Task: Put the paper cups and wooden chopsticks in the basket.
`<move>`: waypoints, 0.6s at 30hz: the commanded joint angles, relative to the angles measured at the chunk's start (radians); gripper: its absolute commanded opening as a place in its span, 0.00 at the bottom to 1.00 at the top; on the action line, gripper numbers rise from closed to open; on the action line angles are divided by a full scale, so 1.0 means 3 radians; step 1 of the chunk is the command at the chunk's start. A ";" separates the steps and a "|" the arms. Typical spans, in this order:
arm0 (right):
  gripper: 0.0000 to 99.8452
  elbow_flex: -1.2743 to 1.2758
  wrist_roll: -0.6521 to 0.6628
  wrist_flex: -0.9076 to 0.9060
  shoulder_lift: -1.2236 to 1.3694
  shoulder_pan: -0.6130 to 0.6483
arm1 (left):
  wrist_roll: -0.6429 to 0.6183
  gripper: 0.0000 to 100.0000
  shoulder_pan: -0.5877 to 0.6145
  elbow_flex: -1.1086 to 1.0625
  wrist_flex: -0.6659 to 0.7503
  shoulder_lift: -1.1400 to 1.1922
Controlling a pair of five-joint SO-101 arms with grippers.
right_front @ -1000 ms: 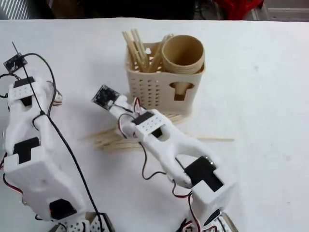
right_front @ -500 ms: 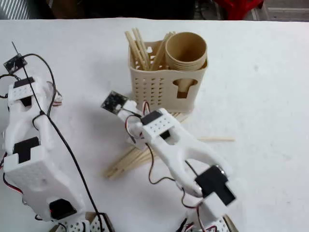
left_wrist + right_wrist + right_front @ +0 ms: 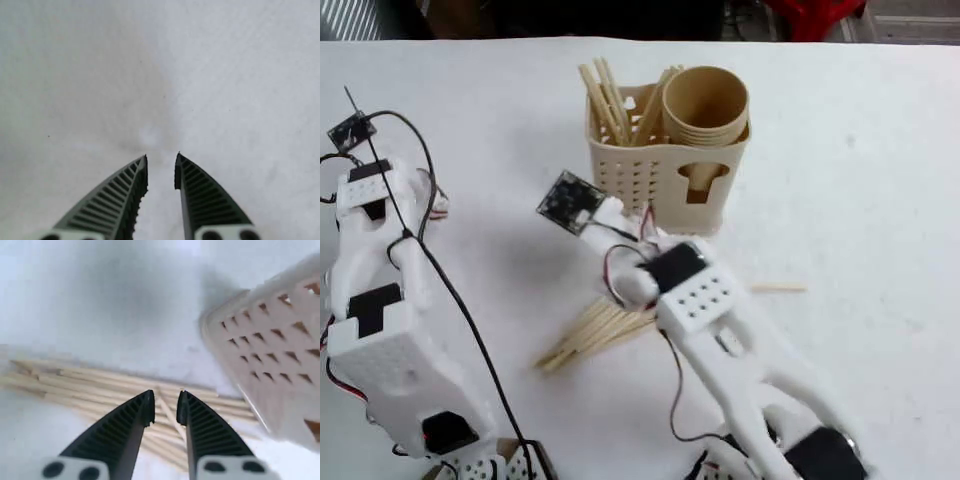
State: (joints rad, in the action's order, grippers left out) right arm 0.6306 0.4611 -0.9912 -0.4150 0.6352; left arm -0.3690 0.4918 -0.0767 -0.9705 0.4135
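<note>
From the high view, the paper cups (image 3: pixel 705 105) already sat nested in the basket (image 3: pixel 640 185), with a sheaf of standing chopsticks (image 3: pixel 605 100) beside them. The step in hand looked like gathering the loose chopsticks (image 3: pixel 595 335) left on the table (image 3: pixel 860 180). The right arm (image 3: pixel 695 295) hung with its wrist over the near end of that bundle, which fanned away from it on the side opposite the basket. One stray chopstick (image 3: pixel 775 288) lay apart on the arm's other side. The left arm (image 3: pixel 375 300) stood well off from all of it.

In the left wrist view, the left gripper (image 3: pixel 161 162) had its jaws only narrowly apart, with nothing between them and bare table ahead.

In the right wrist view, the right gripper (image 3: pixel 165 400) was also at a narrow gap and poised just over the bundle. The sticks ran crosswise beneath and ahead of its tips, and one slanted stick lay in line with the gap. The basket's wall rose close to one side. I could not tell whether that stick was pinched yet. The next move probably called for settling lower and closing squarely across a stick or two, then lifting clear of the basket's wall before tipping them in.
</note>
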 commanded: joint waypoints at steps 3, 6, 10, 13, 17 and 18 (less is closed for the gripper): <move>0.09 0.0343 0.0844 -0.0596 -0.0509 -0.0836 | -0.0046 0.11 0.0013 0.0041 0.0046 -0.0023; 0.09 0.0604 0.1662 -0.0591 -0.0627 -0.1322 | -0.0046 0.11 0.0013 0.0041 0.0046 -0.0023; 0.09 0.0726 0.2230 -0.0519 -0.0642 -0.1788 | -0.0046 0.11 0.0013 0.0041 0.0051 -0.0023; 0.09 0.0788 0.2266 -0.0335 -0.0637 -0.1936 | -0.0046 0.11 0.0013 0.0041 0.0051 -0.0023; 0.10 0.1074 0.2665 -0.0105 -0.0637 -0.1951 | -0.0046 0.11 0.0023 0.0020 0.0051 -0.0023; 0.11 0.1130 0.2706 -0.0038 -0.0637 -0.1956 | -0.0046 0.11 0.0023 0.0015 0.0051 -0.0023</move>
State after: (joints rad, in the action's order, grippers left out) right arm 0.9221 1.1792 -1.0756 -0.5762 0.0690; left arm -0.3690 0.4918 -0.0767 -0.9705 0.4135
